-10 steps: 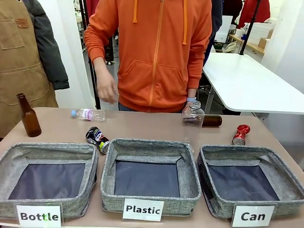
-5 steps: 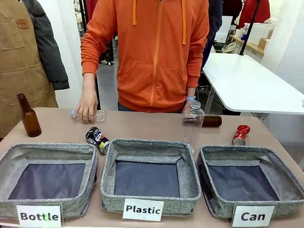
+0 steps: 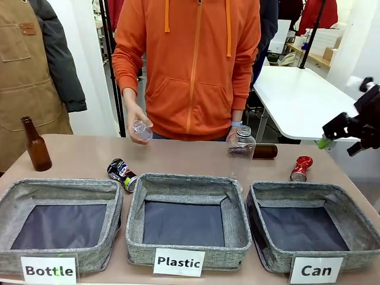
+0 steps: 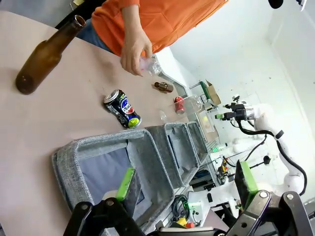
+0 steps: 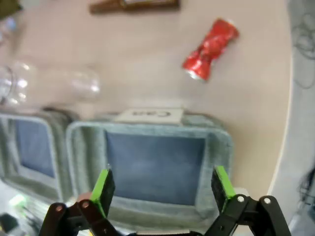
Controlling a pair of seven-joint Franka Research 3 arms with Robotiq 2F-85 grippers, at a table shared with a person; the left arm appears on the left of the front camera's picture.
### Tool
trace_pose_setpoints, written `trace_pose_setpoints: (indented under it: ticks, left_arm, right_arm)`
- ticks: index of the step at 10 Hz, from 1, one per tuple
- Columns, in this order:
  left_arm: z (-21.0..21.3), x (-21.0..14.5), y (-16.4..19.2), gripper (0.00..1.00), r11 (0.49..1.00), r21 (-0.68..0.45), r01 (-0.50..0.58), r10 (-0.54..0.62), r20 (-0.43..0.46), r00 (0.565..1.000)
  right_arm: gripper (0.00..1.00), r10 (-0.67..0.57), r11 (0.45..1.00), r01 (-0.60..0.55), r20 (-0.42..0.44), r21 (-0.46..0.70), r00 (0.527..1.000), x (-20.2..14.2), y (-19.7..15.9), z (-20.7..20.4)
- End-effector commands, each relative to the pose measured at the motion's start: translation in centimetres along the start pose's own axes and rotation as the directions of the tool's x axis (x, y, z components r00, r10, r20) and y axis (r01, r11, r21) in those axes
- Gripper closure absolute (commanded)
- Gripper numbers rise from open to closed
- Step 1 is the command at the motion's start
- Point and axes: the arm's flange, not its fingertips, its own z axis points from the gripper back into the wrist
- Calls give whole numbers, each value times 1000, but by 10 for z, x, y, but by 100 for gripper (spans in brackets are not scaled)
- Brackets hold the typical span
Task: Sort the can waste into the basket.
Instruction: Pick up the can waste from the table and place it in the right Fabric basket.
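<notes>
Right gripper [image 5: 162, 190] hangs empty, jaws spread wide, high over the table's right end with the Can basket [image 5: 219, 147] below it. My left gripper [image 4: 186, 181] is likewise wide open and empty, near the Bottle bin [image 4: 74, 152]. The red can [image 5: 210, 49] lies on the table just beyond the basket's far rim, and the dark can [image 3: 122, 172] lies just beside the far left corner of the Plastic bin [image 3: 185, 181]. Both are crushed, so I judge them light, thin-walled and slick, apt to skid or dent further. I would pinch the red one across its narrowed waist, not its hard ends.
</notes>
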Motion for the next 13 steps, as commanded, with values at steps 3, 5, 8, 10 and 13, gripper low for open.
trace_pose_setpoints:
  ticks: [3, 5, 8, 10, 13]
  left_arm:
    - [1, 1, -1, 0, 1000, -17, 24, -24, 6, 1000]
    - [1, 1, -1, 0, 1000, -17, 24, -24, 6, 1000]
    - [1, 1, -1, 0, 1000, -17, 24, -24, 6, 1000]
    - [1, 1, -1, 0, 1000, -17, 24, -24, 6, 1000]
    - [1, 1, -1, 0, 1000, -17, 24, -24, 6, 1000]
  right_arm:
    - [0, 42, 998, -43, -28, -35, 999, 4, -6, -4]
    - [0, 38, 999, -38, 4, -9, 999, 6, -14, 5]
    - [0, 95, 985, -95, -9, -146, 995, 92, -23, -38]
    - [0, 56, 992, -58, -20, -113, 998, 122, -34, -53]
    - [0, -14, 994, 12, -23, -107, 1000, 127, -43, -61]
